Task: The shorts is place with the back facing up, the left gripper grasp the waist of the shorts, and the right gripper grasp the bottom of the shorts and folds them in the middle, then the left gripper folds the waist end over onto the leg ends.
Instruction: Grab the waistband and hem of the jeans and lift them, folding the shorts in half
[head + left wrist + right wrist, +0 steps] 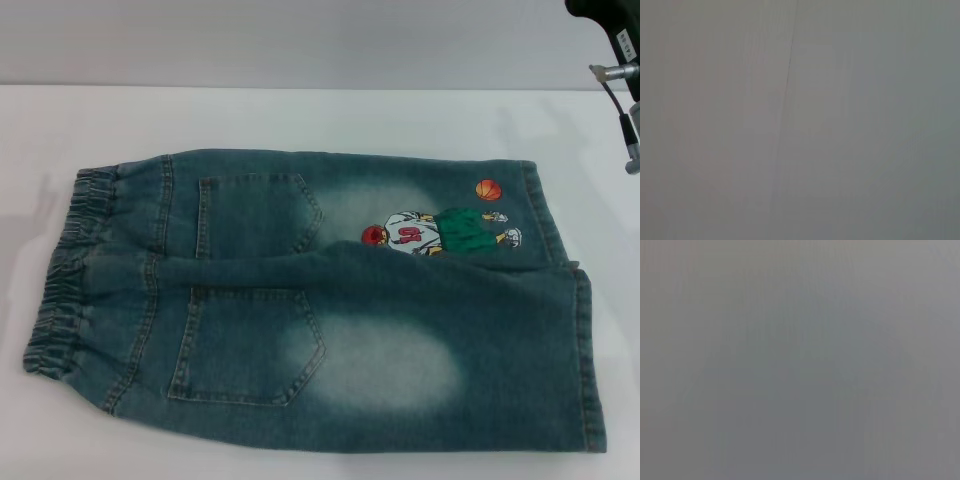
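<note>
The blue-green washed denim shorts point(330, 310) lie flat on my white table point(300, 120), back pockets up, puckered elastic waist point(60, 270) at nine o'clock, flat stitched leg hems point(585, 340) at three. My black right gripper point(610, 40) hangs at two o'clock, apart from them; whether it is clenched I cannot tell.

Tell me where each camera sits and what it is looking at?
Head view: up on the robot's head, looking down at the shorts spread on the white table; part of the right end effector shows at the top right corner.
Left wrist view: on the left arm, facing a plain pale surface; no robot parts show.
Right wrist view: on the right arm, facing plain grey; nothing recognizable.
Shared: both wrist views miss the shorts.
</note>
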Controlling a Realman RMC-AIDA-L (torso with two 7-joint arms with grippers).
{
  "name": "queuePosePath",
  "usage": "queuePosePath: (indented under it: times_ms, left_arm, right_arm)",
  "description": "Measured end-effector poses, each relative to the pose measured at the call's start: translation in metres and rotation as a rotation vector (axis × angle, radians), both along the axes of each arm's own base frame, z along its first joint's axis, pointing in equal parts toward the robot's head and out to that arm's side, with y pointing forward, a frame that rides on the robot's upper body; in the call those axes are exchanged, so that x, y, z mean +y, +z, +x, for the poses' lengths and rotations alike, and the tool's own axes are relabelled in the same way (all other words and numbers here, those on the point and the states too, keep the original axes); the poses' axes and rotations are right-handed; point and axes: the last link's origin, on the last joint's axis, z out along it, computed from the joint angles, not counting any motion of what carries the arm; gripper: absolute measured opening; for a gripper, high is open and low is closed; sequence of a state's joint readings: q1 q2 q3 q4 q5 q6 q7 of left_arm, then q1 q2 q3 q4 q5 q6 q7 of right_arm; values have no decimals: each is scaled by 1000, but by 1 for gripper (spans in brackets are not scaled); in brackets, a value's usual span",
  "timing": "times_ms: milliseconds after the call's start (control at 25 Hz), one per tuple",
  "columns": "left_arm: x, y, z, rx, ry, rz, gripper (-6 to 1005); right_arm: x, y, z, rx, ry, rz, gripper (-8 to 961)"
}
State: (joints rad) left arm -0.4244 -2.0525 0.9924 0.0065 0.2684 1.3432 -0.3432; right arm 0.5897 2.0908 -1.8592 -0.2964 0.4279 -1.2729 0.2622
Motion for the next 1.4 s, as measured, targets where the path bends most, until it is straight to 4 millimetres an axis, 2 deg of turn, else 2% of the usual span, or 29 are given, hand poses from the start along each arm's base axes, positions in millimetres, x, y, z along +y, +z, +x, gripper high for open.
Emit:
queuePosePath:
  times_ms: [1080,1400]
  left_arm:
    - [3,-2,-4,-1,32,-18,790]
    - [4,3,-4,-17,36,14,788]
  right_arm:
    - [1,-1,1,-2,-9,-10,633]
    - [2,-3,4,-7,-28,-21,633]
